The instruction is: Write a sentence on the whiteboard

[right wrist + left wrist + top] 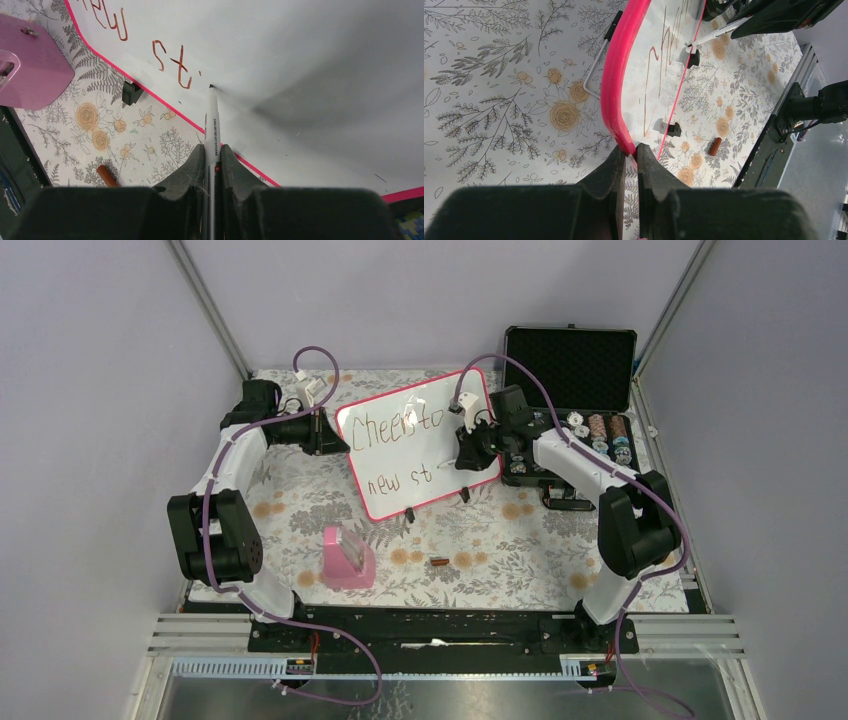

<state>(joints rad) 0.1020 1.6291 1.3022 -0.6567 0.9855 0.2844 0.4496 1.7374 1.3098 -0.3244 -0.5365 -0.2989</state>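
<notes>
Floral-printed cloth [300,510] covers the table where two robot arms work at a glossy white rectangular whiteboard [415,452] with a thin pink-red rounded frame. The board stands tilted toward the back of the surface, between the two arms, with its two small black feet [411,514] on the lower long edge. A thin wire stand [594,70] shows behind it in the left wrist view.

A thin, dark handwritten sentence [395,426] runs across the board in two lines, reading "Cheers to" above "new st".

The left gripper [636,150] is clamped on the pink-red frame at the board's left edge, its fingers pressed tight against the rim. The right gripper [212,150] is closed around a slim white marker [212,117] with a dark tip. That tip meets the white surface just right of the letters "st", near the board's lower edge.

An open black foam-lined case [570,360] sits at the far right corner, behind the right arm. A pink block-shaped object [347,558] rests on the cloth near the front, with a small brown cylinder [438,561] lying near it to the right.
</notes>
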